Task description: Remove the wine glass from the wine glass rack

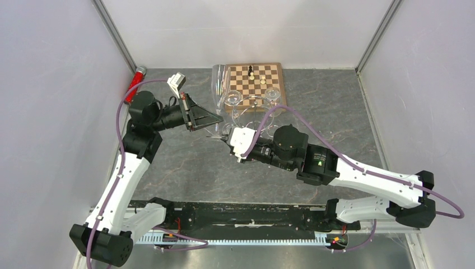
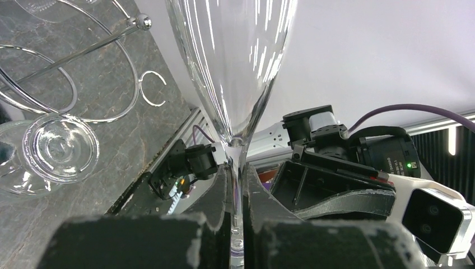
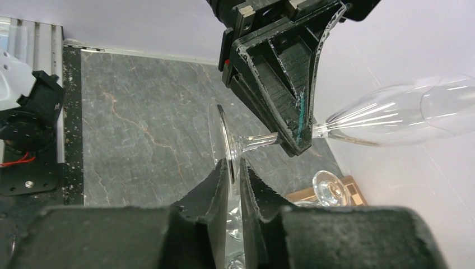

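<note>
The wine glass [image 1: 218, 84] lies tilted in the air just left of the chrome wine glass rack [image 1: 255, 109], its bowl pointing toward the back wall. My left gripper [image 1: 217, 120] is shut on its stem; in the left wrist view the stem runs between the pads [image 2: 237, 168] and the bowl [image 2: 235, 56] fills the top. My right gripper [image 1: 228, 136] holds the foot. In the right wrist view the round foot [image 3: 223, 140] stands edge-on between the nearly closed fingers of that gripper [image 3: 235, 165]. The left gripper [image 3: 297, 143] pinches the stem beside it.
At least three more glasses hang on the rack [image 1: 233, 99] [image 1: 272, 93]. The foot of one [image 2: 60, 147] shows beside the rack's wire loops [image 2: 101, 73]. A wooden chessboard [image 1: 263, 78] with a few pieces lies behind the rack. A red object [image 1: 134, 84] sits by the left wall.
</note>
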Robot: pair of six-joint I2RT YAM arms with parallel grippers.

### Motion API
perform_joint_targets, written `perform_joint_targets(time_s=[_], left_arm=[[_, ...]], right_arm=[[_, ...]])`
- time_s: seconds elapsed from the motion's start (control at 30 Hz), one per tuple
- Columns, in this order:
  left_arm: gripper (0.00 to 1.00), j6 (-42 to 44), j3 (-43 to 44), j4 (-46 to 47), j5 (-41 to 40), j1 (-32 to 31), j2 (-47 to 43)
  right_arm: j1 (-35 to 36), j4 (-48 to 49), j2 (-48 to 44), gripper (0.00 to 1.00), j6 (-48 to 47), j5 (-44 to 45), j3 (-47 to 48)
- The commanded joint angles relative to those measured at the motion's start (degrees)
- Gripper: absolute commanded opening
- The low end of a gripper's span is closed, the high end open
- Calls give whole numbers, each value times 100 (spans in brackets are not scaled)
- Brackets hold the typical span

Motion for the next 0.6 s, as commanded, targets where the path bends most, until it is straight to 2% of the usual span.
perform_joint_targets(time_s=[0.0, 0.1, 0.17, 0.3, 0.57], left_arm=[[2, 134, 156, 193, 342, 20, -114], [2, 184, 180, 185, 412, 20, -135], [2, 255, 193, 131, 456, 20, -141], [2, 530, 245, -179, 537, 20, -173], [2, 1433, 350, -1025, 781, 20, -299]], right_arm=[[11, 417, -231, 24, -43, 152, 8], [10, 367, -397, 46, -25, 7, -16], [8, 342, -519, 54, 6, -46, -33], [8, 219, -770, 61, 78, -121, -2], [7, -915, -657, 63, 681, 343, 966]])
